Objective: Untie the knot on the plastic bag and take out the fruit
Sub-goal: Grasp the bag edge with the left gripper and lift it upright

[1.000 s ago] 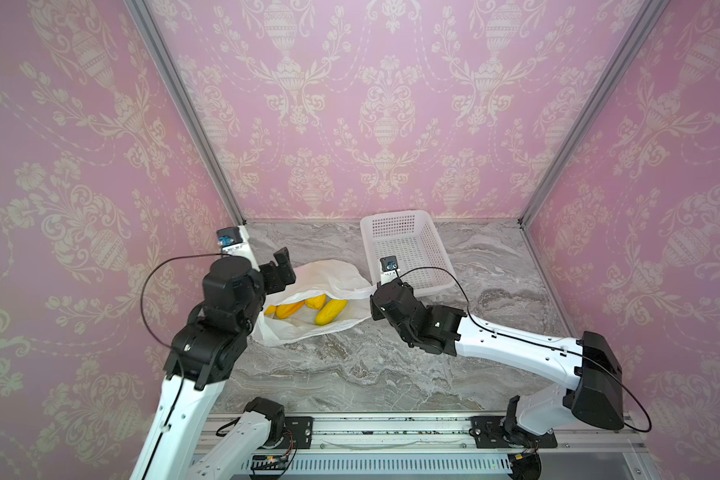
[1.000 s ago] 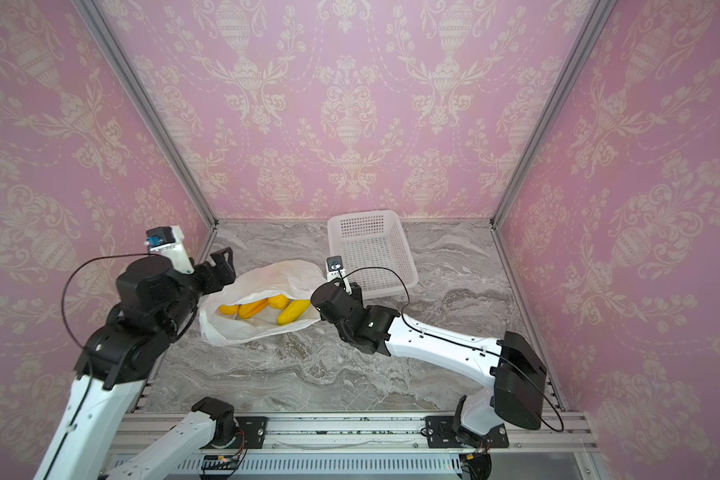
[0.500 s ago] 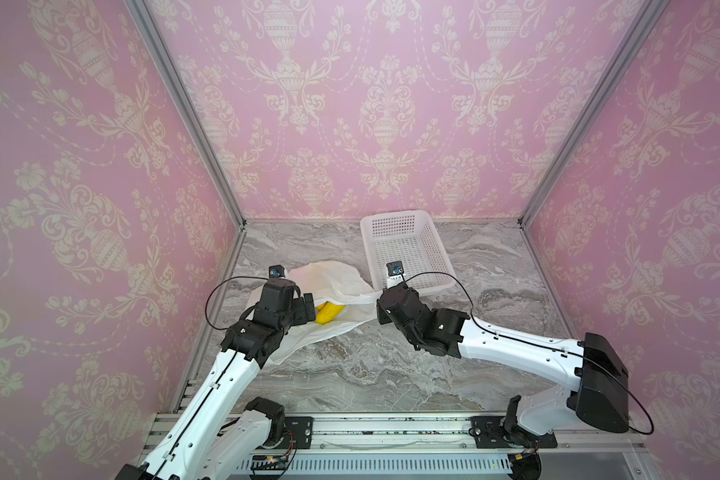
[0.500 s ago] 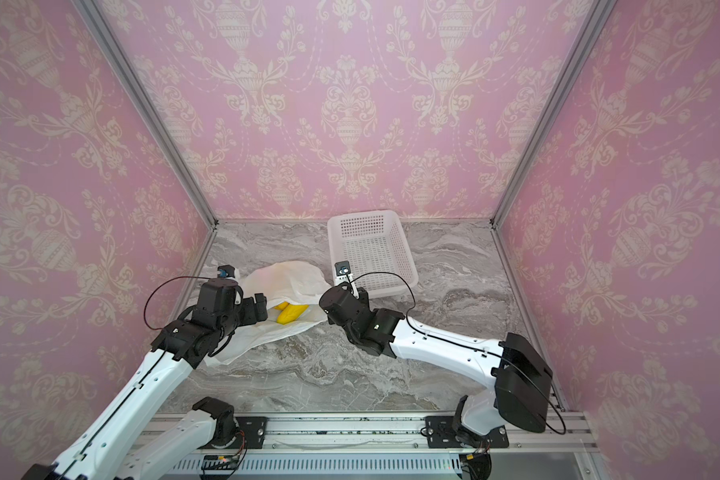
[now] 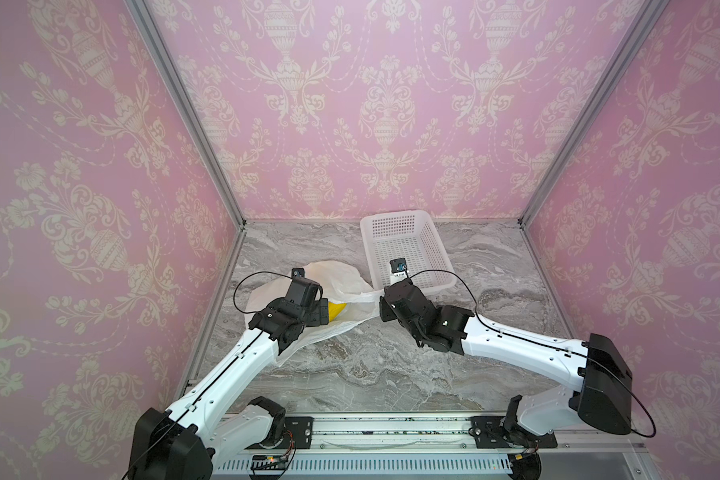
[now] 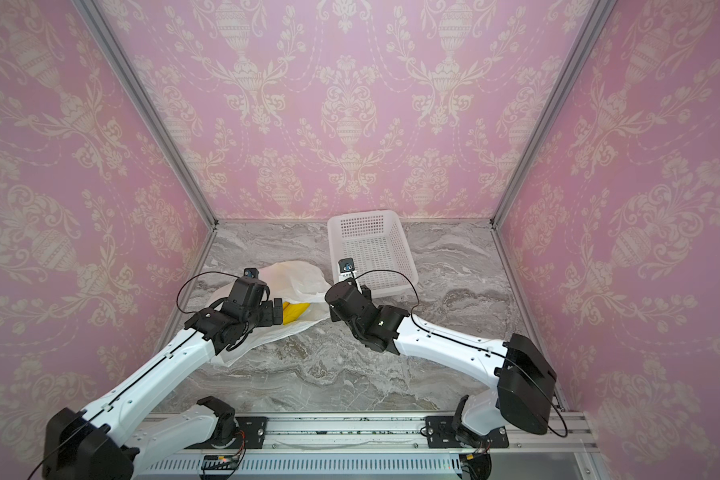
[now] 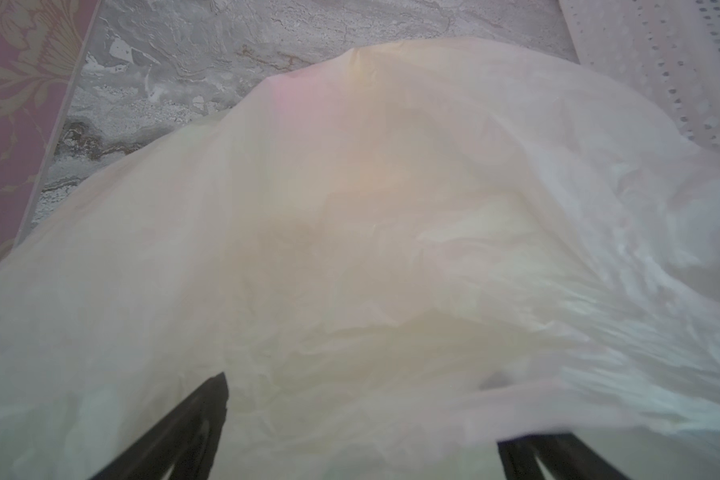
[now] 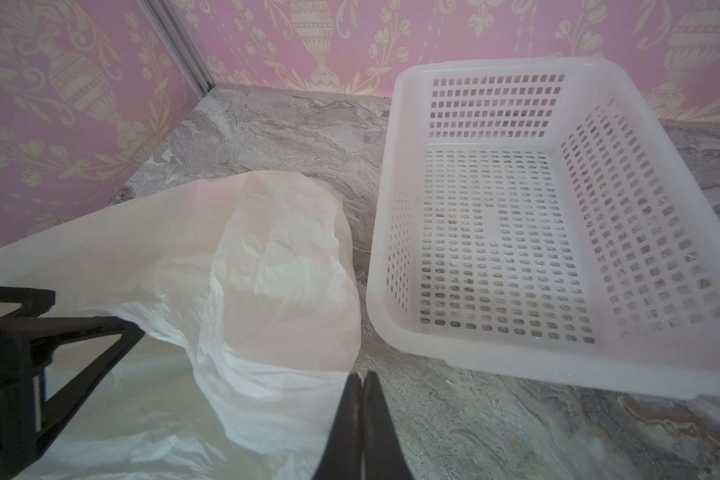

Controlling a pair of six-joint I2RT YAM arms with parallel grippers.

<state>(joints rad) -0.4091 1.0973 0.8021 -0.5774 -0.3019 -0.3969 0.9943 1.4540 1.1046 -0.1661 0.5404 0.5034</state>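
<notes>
The white plastic bag (image 5: 341,274) (image 6: 304,274) lies at the left of the marble table with its mouth open toward the front. A yellow fruit (image 5: 336,309) (image 6: 298,309) shows inside the mouth. My left gripper (image 5: 323,311) (image 7: 362,419) is open and reaches into that mouth, with bag film (image 7: 350,208) draped over one finger. My right gripper (image 5: 381,299) (image 8: 361,380) is shut on the bag's rim (image 8: 267,249) and holds it stretched to the right. The left gripper's black fingers (image 8: 92,332) appear in the right wrist view. No knot is in view.
An empty white perforated basket (image 5: 408,216) (image 6: 362,214) (image 8: 516,365) stands behind the right gripper, touching the bag's right side. Pink walls close off the left, back and right. The bag lies close to the left wall's metal post.
My left arm came down from above the bag and pushed its gripper into the bag's mouth, covering most of the yellow fruit. The right gripper kept its hold and shifted slightly right and down.
</notes>
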